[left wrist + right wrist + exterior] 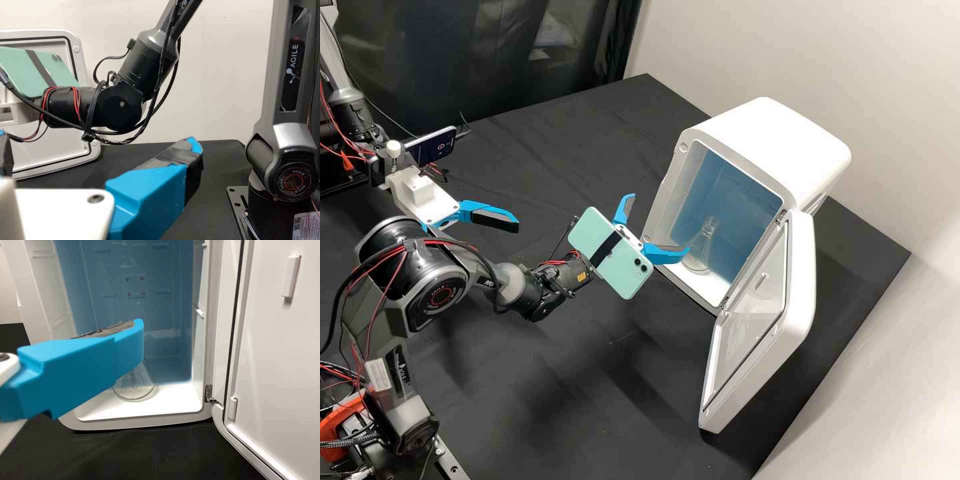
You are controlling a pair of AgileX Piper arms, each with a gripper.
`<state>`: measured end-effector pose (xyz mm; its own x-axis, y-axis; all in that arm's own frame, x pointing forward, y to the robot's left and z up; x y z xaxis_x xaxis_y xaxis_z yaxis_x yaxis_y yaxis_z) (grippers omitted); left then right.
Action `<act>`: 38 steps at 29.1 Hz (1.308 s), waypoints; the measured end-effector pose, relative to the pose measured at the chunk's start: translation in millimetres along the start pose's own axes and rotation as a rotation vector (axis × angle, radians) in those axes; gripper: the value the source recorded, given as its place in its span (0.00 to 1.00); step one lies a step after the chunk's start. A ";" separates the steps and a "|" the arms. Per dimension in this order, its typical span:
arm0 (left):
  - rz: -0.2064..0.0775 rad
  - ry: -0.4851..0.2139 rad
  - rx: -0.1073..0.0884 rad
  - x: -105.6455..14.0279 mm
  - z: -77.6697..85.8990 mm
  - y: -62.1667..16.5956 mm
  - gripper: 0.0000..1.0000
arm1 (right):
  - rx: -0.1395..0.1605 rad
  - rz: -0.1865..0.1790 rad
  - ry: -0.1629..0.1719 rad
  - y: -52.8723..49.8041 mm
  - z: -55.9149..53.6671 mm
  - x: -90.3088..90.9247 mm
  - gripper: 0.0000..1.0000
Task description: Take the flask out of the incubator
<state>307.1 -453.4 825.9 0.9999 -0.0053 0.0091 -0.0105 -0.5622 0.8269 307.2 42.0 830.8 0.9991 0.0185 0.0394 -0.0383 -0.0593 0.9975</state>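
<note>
The white incubator (773, 140) stands at the right of the black bench with its door (780, 293) swung open toward the front. A clear glass flask (705, 243) stands upright on the floor of its blue interior. My right gripper (653, 230), with a mint-green phone (613, 253) strapped to its wrist, is open just outside the opening, level with the flask and not touching it. In the right wrist view one blue finger (75, 370) covers part of the flask (135, 387). My left gripper (495, 219) hangs open and empty over the bench's left side.
A second phone (433, 143) sits on a mount at the back left. The open door (280, 365) juts out on the incubator's right side. The bench edge (853, 313) runs close behind and right of the incubator. The right arm's base (282, 165) stands at the front left.
</note>
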 end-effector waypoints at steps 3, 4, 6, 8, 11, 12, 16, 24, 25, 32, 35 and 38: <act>0.000 0.000 0.000 0.0 0.0 0.0 1.00 | 0.000 0.000 0.000 0.0 0.0 0.0 1.00; 0.000 0.000 0.000 0.0 0.0 0.0 1.00 | 0.000 0.000 0.000 0.0 0.0 0.0 1.00; 0.000 0.000 0.000 0.0 0.0 0.0 1.00 | 0.000 0.000 0.000 0.0 0.0 0.0 1.00; 0.000 0.000 0.000 0.0 0.0 0.0 1.00 | 0.000 0.000 0.000 0.0 0.0 0.0 1.00; 0.000 0.000 0.000 0.0 0.0 0.0 1.00 | 0.000 0.000 0.000 0.0 0.0 0.0 1.00; 0.000 0.000 0.000 0.0 0.0 0.0 1.00 | 0.000 0.000 0.000 0.0 0.0 0.0 1.00; -0.002 0.011 0.014 0.4 -0.6 -1.2 1.00 | 0.000 0.000 0.000 0.0 0.0 0.0 1.00; -0.025 0.028 0.047 1.9 -0.1 -8.8 1.00 | 0.000 0.000 0.000 0.0 0.0 0.0 1.00; -0.028 0.028 0.047 2.1 -0.2 -9.6 1.00 | 0.000 0.000 0.000 0.0 0.0 0.0 1.00; -0.059 0.044 0.057 0.4 -7.6 -22.8 1.00 | 0.000 0.000 0.000 0.0 0.0 0.0 1.00; -0.101 0.085 0.048 -2.9 -23.7 -35.3 1.00 | 0.000 0.000 0.000 0.0 0.0 0.0 1.00; -0.145 0.144 0.031 -8.5 -42.8 -46.2 1.00 | 0.000 0.000 0.000 0.0 0.0 0.0 1.00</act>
<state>299.1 -392.0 811.7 0.9805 0.1947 -0.0267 0.1359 -0.5737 0.8077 307.2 42.0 830.8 0.9991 0.0185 0.0394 -0.0383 -0.0593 0.9975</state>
